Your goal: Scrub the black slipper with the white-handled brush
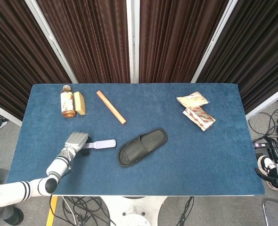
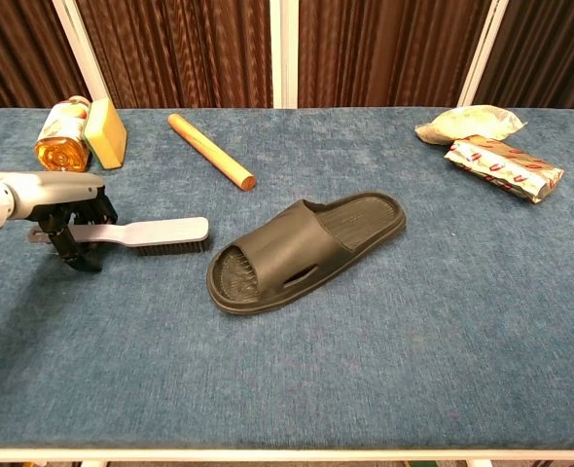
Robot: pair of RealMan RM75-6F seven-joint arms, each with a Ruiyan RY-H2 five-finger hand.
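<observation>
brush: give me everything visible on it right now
The white-handled brush lies flat on the blue table, bristles down, dark bristles under a pale, plastic-looking back. Its head points toward the black slipper with a gap between them. The left hand has its fingers curled over the handle end; the grip is closing on it.

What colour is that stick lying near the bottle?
The stick is light orange-tan wood, plain and unpatterned; the chest view shows it best.

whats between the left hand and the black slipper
The bristle head of the white-handled brush lies between the left hand and the black rubber slipper, clearest in chest view.
</observation>
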